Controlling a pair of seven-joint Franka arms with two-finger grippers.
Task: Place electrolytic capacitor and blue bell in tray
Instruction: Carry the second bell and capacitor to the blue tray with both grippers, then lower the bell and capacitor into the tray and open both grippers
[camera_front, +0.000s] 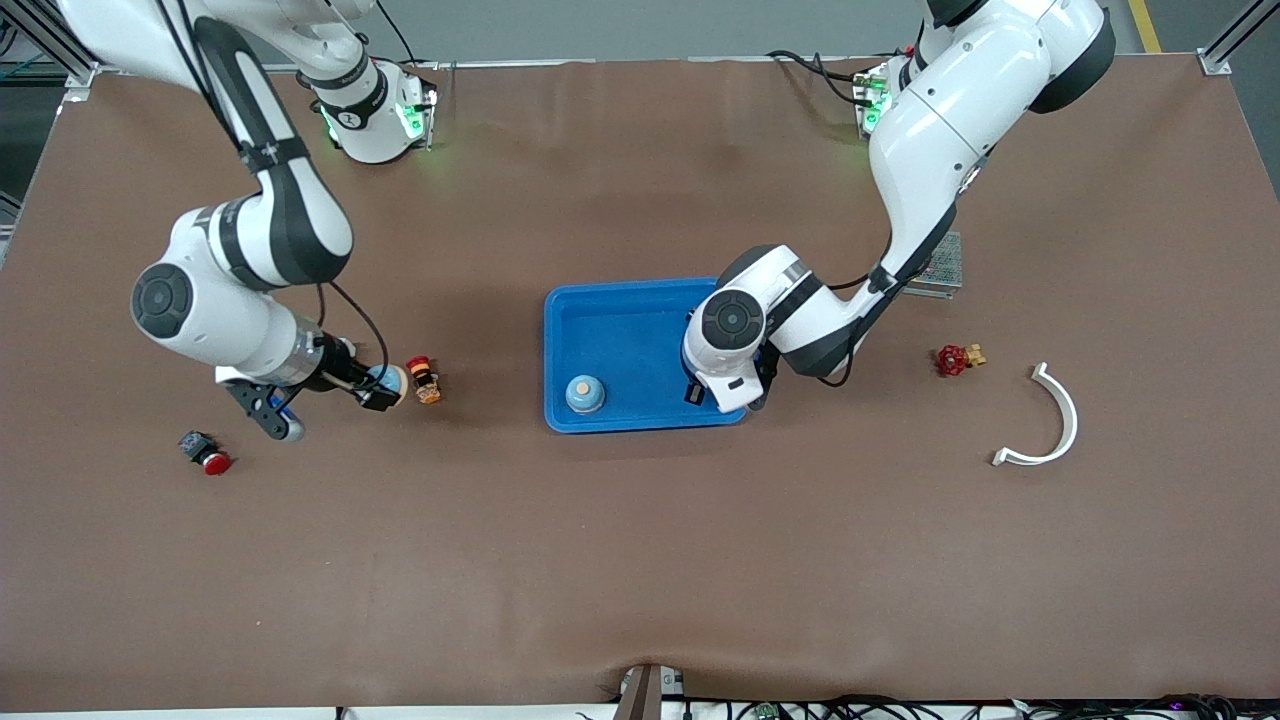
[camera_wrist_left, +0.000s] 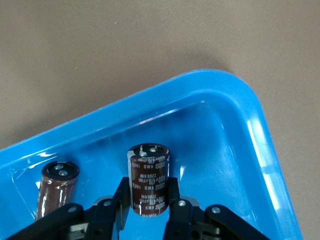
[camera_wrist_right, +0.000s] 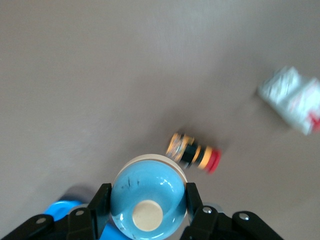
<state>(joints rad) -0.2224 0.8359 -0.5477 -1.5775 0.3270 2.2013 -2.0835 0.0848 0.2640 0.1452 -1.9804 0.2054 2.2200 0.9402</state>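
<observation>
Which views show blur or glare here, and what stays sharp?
Right wrist view: background smeared, the orange-and-red part streaked, while the blue bell in the right gripper is sharp. Left wrist view: crisp; glare streaks on the tray wall, capacitor print legible between the left gripper fingers. Front view: evenly lit, soft shadows.
</observation>
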